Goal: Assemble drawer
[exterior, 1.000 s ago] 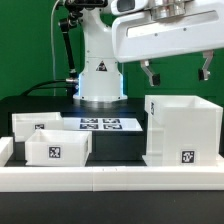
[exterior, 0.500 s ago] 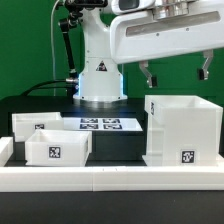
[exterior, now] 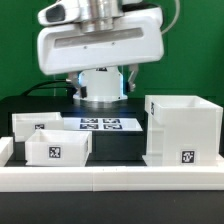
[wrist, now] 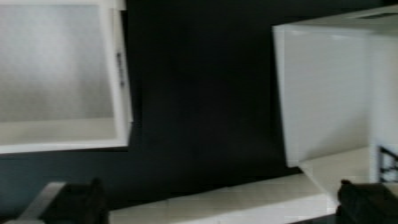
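Wrist view shows pincer (wrist: 221, 198) spread wide, empty; housing (exterior: 182, 128) stands apart from front tray (exterior: 58, 150).

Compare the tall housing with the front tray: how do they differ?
The housing stands far taller than the front tray. The housing sits at the exterior view's right, the tray at its left. The housing's tag sits low; the tray's tag is mid-face. Both are white, tagged.

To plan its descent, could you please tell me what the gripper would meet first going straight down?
Probably the low white rail, or else the bare black table beside it; depth is unclear.
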